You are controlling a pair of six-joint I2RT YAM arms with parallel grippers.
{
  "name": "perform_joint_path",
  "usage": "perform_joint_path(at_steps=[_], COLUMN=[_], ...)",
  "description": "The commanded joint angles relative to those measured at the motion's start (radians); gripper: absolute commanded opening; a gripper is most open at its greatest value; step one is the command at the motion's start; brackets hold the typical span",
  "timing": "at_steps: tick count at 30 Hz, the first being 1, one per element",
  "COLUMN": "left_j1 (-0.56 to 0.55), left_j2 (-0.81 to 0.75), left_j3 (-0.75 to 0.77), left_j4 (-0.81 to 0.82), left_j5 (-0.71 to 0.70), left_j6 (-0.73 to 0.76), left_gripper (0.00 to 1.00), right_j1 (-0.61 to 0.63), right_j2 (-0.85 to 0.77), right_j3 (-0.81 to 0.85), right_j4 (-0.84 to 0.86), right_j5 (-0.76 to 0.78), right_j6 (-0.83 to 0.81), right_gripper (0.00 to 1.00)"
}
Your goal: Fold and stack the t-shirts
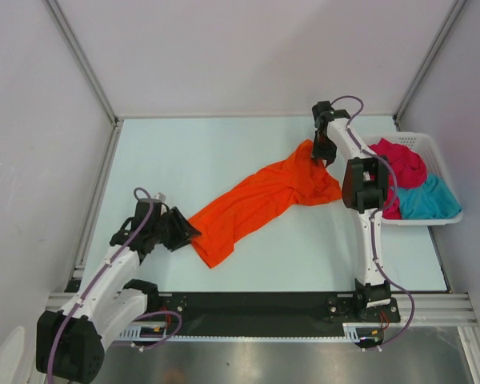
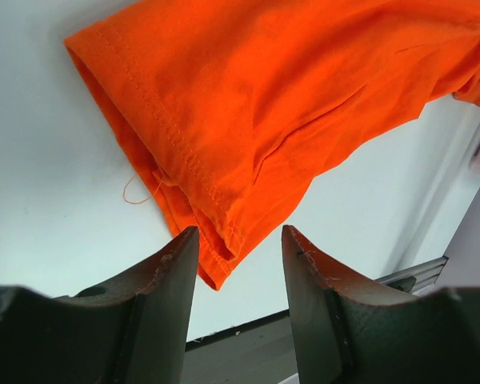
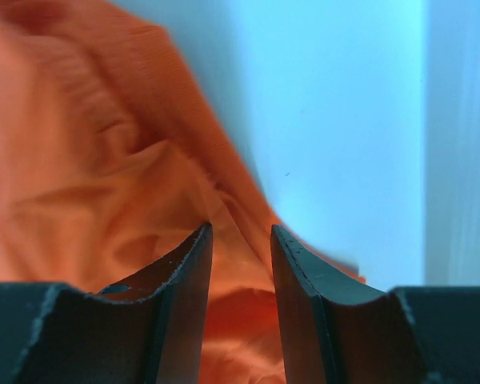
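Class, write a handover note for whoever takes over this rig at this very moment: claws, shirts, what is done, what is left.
Left claw: open at the near end of the orange t-shirt, not gripping.
Right claw: open over its far end.
Orange t-shirt: lying rumpled and diagonal on the table, unfolded.
Red t-shirt and teal t-shirt: bunched in the basket.
Done: nothing folded or stacked.
Left: fold all three, then stack.

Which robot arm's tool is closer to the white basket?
Right. The right tool is at the far end of the orange t-shirt, close beside the basket; the left tool is at its other end, much farther away.
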Motion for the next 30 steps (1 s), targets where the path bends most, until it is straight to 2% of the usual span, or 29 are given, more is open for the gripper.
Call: perform_joint_path(at_steps=[1,9,12,13,16,20,25,30], left_j1=[0.001,0.001,0.001,0.001,0.001,0.001,0.001,0.001], left_j2=[0.039,0.099,0.117,0.125,0.142,0.146,0.146,0.140], left_j3=[0.060,0.079,0.085,0.086,0.098,0.118,0.140,0.146], left_j4=[0.017,0.046,0.052,0.054,0.046,0.014,-0.026,-0.051], left_j5=[-0.016,-0.017,-0.017,-0.019,-0.019,-0.033,-0.056,-0.074], left_j6=[0.030,0.030,0.032,0.033,0.038,0.053,0.067,0.066], left_gripper=[0.51,0.51,0.51,0.51,0.51,0.51,0.51,0.51], right_j1=[-0.010,-0.006,-0.006,-0.009,-0.021,-0.015,-0.021,-0.064], right_j2=[0.033,0.088,0.109,0.117,0.148,0.174,0.264,0.263], right_j3=[0.037,0.031,0.028,0.029,0.032,0.061,0.286,0.325], right_j4=[-0.016,0.030,0.068,0.077,0.113,0.152,0.107,0.154], right_j5=[-0.022,-0.099,-0.194,-0.264,-0.367,-0.389,-0.326,-0.279], right_j6=[-0.029,-0.035,-0.055,-0.055,-0.037,-0.028,-0.054,-0.043], right_gripper=[0.41,0.41,0.21,0.00,0.00,0.00,0.00,0.00])
